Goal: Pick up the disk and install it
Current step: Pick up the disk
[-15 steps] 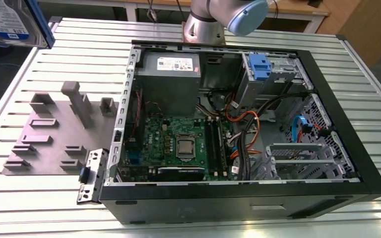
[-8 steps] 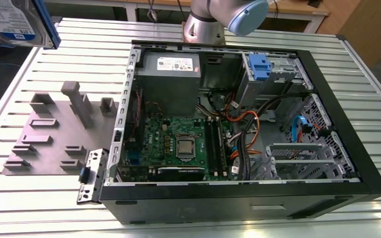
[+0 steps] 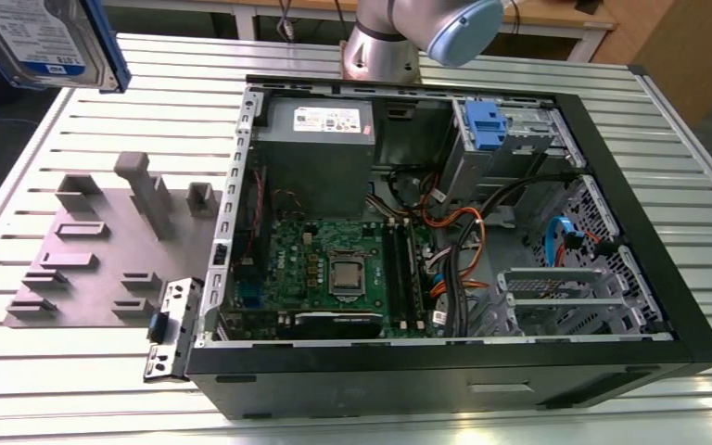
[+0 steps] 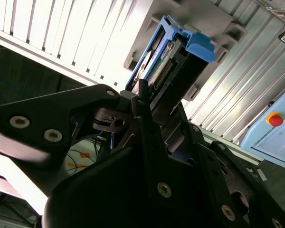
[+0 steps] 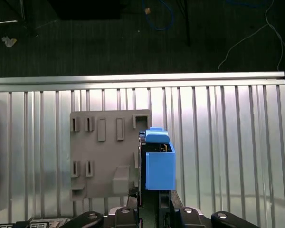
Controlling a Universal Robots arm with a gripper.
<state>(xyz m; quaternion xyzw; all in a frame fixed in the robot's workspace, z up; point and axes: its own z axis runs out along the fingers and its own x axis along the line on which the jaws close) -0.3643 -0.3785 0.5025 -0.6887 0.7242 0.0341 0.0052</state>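
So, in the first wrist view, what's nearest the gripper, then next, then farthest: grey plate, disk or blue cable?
1. disk, clamped in the gripper.
2. grey plate, on the table beneath.
3. blue cable, on the floor beyond.

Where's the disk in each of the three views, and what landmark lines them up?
Exterior view: the disk is high at the exterior view's left, label showing.
Second wrist view: the disk is edge-on in the gripper, before the grey fixture plate.
First wrist view: the disk is edge-on beside that plate.
Shared landmark: the grey fixture plate.
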